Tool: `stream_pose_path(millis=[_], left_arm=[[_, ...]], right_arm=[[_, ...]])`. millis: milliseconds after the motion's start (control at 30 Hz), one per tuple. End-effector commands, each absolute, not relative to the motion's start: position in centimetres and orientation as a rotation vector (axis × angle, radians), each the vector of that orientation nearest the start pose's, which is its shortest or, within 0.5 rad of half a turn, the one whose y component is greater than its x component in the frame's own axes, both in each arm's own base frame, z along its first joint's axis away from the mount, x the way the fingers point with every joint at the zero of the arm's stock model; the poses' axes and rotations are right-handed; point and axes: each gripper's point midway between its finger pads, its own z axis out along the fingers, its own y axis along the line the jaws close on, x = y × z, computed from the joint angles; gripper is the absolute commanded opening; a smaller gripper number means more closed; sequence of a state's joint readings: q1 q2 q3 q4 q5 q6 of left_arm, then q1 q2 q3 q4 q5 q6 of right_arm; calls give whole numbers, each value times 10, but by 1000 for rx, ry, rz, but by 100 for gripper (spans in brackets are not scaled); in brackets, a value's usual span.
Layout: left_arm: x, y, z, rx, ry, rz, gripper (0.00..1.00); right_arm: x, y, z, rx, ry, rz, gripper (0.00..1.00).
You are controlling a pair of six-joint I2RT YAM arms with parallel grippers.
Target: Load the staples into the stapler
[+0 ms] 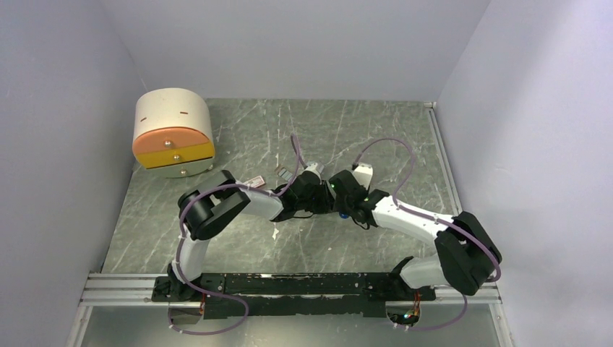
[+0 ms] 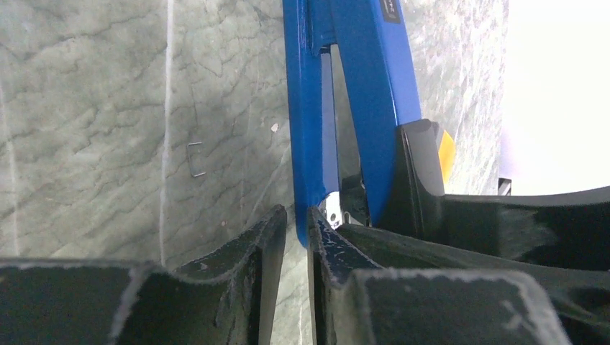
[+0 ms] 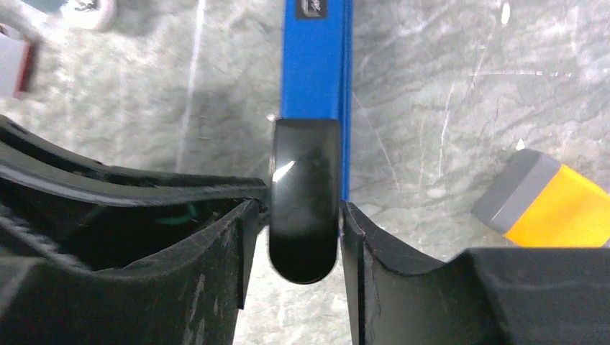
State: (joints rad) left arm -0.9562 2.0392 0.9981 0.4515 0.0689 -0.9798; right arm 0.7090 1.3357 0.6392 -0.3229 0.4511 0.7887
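Note:
The stapler (image 2: 374, 72) stands open in the left wrist view, its two blue limbs spread in a narrow V above the table. My left gripper (image 2: 296, 213) is slightly open round the lower blue limb's end; a slit of table shows beside its left finger. In the right wrist view the stapler's (image 3: 313, 65) rounded black arm end (image 3: 306, 208) sits between the jaws of my right gripper (image 3: 298, 205), which is open, with a gap on the left side. From above, both grippers (image 1: 331, 199) meet mid-table and cover the stapler. A loose staple is in view.
A red-and-white box (image 3: 11, 65) lies at the far left of the right wrist view. An orange-and-grey block (image 3: 547, 201) lies right of the stapler. A small U-shaped staple (image 2: 196, 159) rests on the table. A round drawer unit (image 1: 173, 134) stands back left.

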Motion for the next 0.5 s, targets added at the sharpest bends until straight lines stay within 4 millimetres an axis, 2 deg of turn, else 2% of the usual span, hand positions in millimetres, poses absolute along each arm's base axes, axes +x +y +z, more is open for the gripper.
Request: stream_pose_path(millis=[0, 100, 200, 333, 467], left_arm=[[213, -358, -82, 81, 2726, -642, 29], [213, -357, -78, 85, 2720, -646, 31], [217, -352, -76, 75, 2700, -615, 32], [218, -349, -73, 71, 2684, -604, 32], [219, -349, -71, 70, 2678, -603, 30]], right_arm=[[260, 154, 59, 261, 2414, 50, 54], [261, 152, 64, 258, 2407, 36, 62], [262, 148, 68, 263, 2399, 32, 63], [262, 143, 69, 275, 2411, 1, 57], [256, 139, 56, 291, 2452, -25, 45]])
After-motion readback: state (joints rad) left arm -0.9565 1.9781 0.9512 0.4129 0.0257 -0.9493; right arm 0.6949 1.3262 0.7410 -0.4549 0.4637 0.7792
